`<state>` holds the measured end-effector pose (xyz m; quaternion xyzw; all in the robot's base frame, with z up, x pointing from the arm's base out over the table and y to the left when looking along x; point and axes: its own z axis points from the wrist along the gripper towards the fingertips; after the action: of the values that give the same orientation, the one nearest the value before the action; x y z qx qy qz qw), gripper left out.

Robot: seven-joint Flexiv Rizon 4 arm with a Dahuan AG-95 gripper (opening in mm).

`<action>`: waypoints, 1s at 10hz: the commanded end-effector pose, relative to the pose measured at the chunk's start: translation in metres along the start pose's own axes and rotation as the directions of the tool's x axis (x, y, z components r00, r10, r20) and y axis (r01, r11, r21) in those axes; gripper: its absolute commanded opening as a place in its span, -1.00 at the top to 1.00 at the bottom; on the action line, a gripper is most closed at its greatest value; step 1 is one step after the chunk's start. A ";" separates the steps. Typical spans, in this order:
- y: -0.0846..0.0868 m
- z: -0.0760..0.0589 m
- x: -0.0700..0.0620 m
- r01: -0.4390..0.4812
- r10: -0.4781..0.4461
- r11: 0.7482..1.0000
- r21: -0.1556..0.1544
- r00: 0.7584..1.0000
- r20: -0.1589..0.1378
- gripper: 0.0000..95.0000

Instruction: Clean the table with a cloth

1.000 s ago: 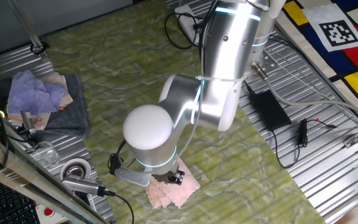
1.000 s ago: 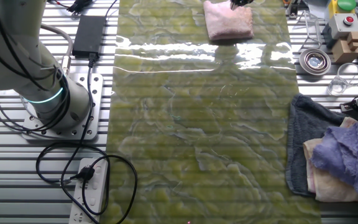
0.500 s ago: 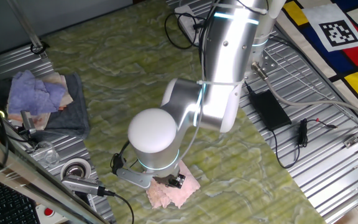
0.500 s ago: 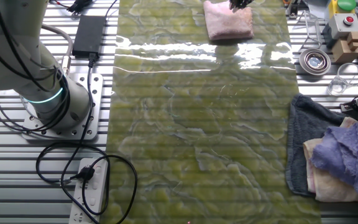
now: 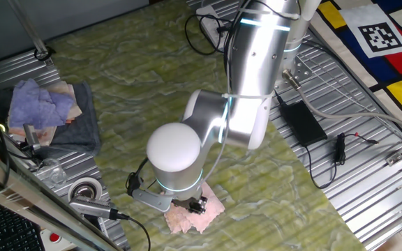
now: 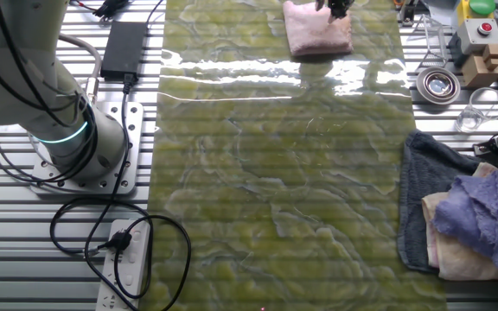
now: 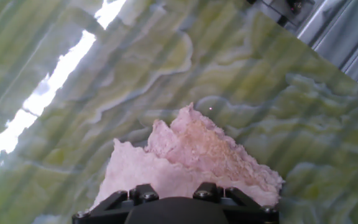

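The pale pink cloth (image 5: 205, 217) lies crumpled on the yellow-green marbled table (image 5: 138, 77) near one end; it also shows in the other fixed view (image 6: 316, 33) and fills the lower middle of the hand view (image 7: 191, 155). My gripper (image 5: 198, 204) (image 6: 339, 8) is straight down over the cloth's middle, its tips touching or just above the fabric. The hand view shows the gripper's two black fingers standing apart. The arm's large elbow hides part of the cloth in one fixed view.
A pile of lavender cloth on a dark grey towel (image 6: 474, 216) lies on the ribbed panel beside the table. A stack of metal bowls and small parts sit near the cloth's end. A power brick (image 6: 124, 47), power strip (image 6: 124, 259) and the robot base (image 6: 67, 130) stand on the other side.
The arm has shifted slightly and the gripper has come lower over the pink cloth's middle. The cloth has not visibly moved.
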<state>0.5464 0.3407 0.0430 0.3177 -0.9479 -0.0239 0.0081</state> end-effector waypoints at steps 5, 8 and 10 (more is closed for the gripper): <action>-0.001 0.008 0.000 -0.097 0.097 0.995 0.009 0.995 0.022 -0.60; 0.000 0.014 0.000 -0.110 0.110 0.994 0.014 0.993 0.030 -0.60; 0.001 0.018 -0.001 -0.124 0.123 0.992 0.017 0.992 0.040 -0.60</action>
<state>0.5450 0.3424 0.0235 0.2578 -0.9659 -0.0204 -0.0130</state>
